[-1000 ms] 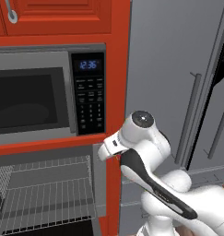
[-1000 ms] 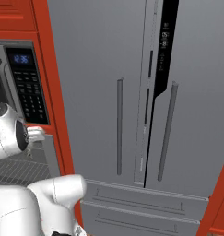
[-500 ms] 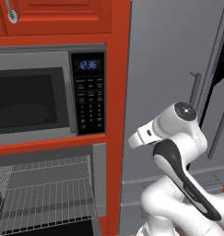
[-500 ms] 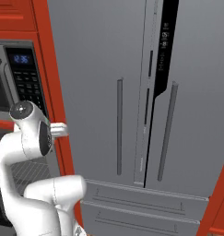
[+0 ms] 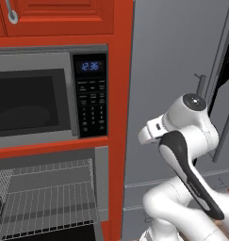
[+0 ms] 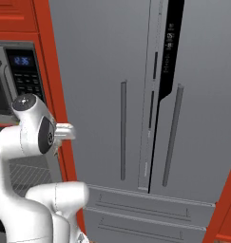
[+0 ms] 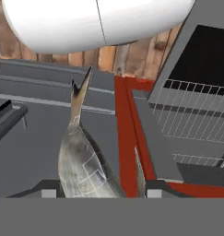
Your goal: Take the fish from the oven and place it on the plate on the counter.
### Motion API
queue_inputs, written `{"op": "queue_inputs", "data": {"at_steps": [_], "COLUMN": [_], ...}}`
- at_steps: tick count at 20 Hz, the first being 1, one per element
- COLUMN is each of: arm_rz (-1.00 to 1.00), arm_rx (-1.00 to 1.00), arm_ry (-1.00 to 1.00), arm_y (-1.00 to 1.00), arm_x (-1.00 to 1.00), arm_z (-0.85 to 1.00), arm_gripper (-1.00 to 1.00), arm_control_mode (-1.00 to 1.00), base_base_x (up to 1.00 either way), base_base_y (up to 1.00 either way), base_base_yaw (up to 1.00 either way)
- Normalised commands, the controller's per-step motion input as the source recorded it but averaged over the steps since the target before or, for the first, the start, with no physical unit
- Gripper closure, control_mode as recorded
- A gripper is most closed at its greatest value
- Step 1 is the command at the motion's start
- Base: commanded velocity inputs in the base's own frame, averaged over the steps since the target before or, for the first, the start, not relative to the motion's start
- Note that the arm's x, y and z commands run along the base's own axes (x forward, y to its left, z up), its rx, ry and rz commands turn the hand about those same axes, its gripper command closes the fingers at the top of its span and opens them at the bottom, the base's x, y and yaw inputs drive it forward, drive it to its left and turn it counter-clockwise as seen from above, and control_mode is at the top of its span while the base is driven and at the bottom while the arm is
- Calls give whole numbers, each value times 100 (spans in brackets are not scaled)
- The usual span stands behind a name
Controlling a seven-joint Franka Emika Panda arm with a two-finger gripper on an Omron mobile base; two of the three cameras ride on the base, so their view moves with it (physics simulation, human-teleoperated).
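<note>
The fish (image 7: 83,161), mottled grey-brown with its tail pointing up in the hand view, sits between the two fingertips of my gripper (image 7: 103,188), which is shut on it. The oven (image 5: 45,197) stands open at the lower left of the left base view, a wire rack showing inside. In the hand view the oven (image 7: 196,110) and its rack lie to the right of the fish, apart from it. My arm's elbow (image 5: 191,122) is folded in front of the grey fridge, to the right of the oven. The plate and the counter are out of view.
A grey microwave (image 5: 36,101) with a blue clock sits above the oven. A red cabinet column (image 5: 120,117) separates the oven from the tall grey fridge (image 6: 150,118). The fridge's lower drawers and a bar handle (image 7: 12,115) lie left of the fish.
The arm has swung to the right and upward, away from the oven opening toward the fridge front. The gripper's opening has stayed the same.
</note>
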Motion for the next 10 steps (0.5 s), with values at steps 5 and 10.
{"op": "queue_inputs", "data": {"at_steps": [5, 10], "arm_rz": [-22, -4], "arm_rx": [0, 0], "arm_ry": [26, 5], "arm_y": [-3, -9], "arm_x": [10, 3], "arm_z": [0, 0], "arm_gripper": [100, 100], "arm_control_mode": [-100, -100], "base_base_x": [0, 0], "base_base_y": [0, 0], "base_base_yaw": [0, 0]}}
